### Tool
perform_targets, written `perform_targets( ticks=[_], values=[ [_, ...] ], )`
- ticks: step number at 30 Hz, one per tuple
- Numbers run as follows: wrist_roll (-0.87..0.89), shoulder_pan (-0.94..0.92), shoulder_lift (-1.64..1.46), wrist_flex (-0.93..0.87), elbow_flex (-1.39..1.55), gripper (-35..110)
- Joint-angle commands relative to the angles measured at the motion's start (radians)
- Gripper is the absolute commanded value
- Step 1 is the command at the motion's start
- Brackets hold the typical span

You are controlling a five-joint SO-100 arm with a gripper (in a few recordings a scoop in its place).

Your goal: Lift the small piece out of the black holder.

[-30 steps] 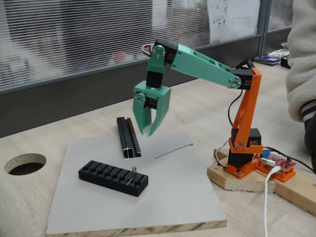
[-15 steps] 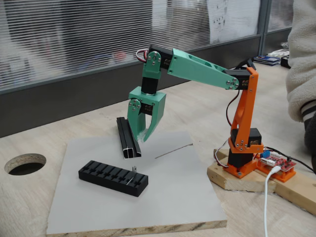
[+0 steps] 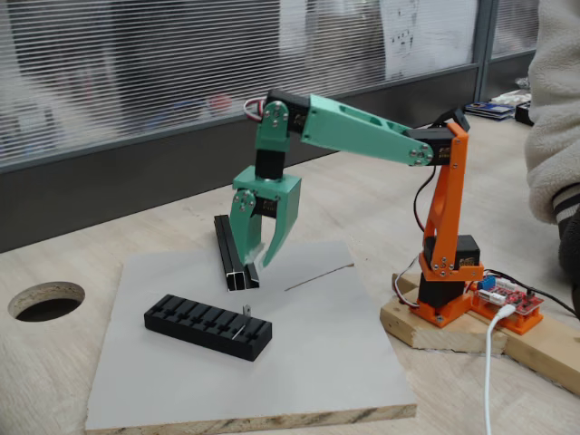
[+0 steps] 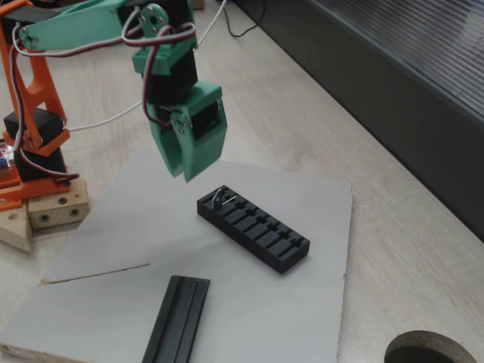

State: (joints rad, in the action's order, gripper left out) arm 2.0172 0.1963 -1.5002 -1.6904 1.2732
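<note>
The small piece (image 4: 220, 196) sits in the end slot of the black holder (image 4: 255, 227) – the end nearest the arm's base – and sticks up a bit above the top. In a fixed view it's that little silver bit (image 3: 246, 313) near the holder's (image 3: 207, 326) right end. The holder lies on a grey board (image 3: 317, 353) on the wooden counter (image 3: 381, 204). The green hand (image 3: 256, 256) hangs above the board with its fingers parted, nothing between them, well clear of the piece and up by the black rail (image 3: 236, 252). A thin slit runs into the board from the right. There's a round hole (image 3: 45, 301) in the counter at the left.
</note>
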Motion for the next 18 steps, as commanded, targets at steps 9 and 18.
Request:
perform_targets(
  ticks=[9,18],
  values=[
    [0.11,0.031,0.005,-0.014,0.017,32],
    [0.147,0.034,0.005,-0.005,0.069,32]
  ],
)
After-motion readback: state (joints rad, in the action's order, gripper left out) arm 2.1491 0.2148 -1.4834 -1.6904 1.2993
